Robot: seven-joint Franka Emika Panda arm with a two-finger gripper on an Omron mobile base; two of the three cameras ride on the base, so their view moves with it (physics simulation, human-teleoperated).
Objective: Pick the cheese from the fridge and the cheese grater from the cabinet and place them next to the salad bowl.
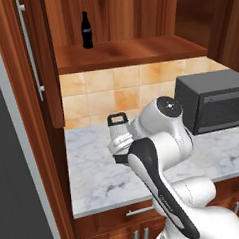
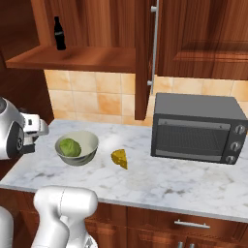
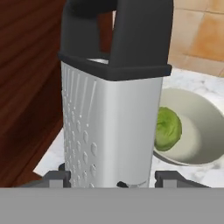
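The gripper [image 3: 112, 177] is seen with its two dark fingertips set wide apart on either side of the lower body of the cheese grater [image 3: 109, 109]; the jaws are closed about that wide body, and the grater is judged to be held, upright, above the marble counter [image 1: 95, 178] at its left end. The grater is judged stiff, hollow and fairly light; its smooth metal faces are likely slippery and the perforated faces sharp, so the flat sides low on the body or the black top handle are judged the sound places for a grip. Just beyond it stands the salad bowl [image 2: 76, 147], and beside that the cheese [image 2: 119, 158] lies on the counter, near the microwave [image 2: 198, 127]. Farther off, in the open cabinet [image 2: 72, 59], a cola bottle [image 2: 59, 34] carries a pale label whose lettering cannot be read.
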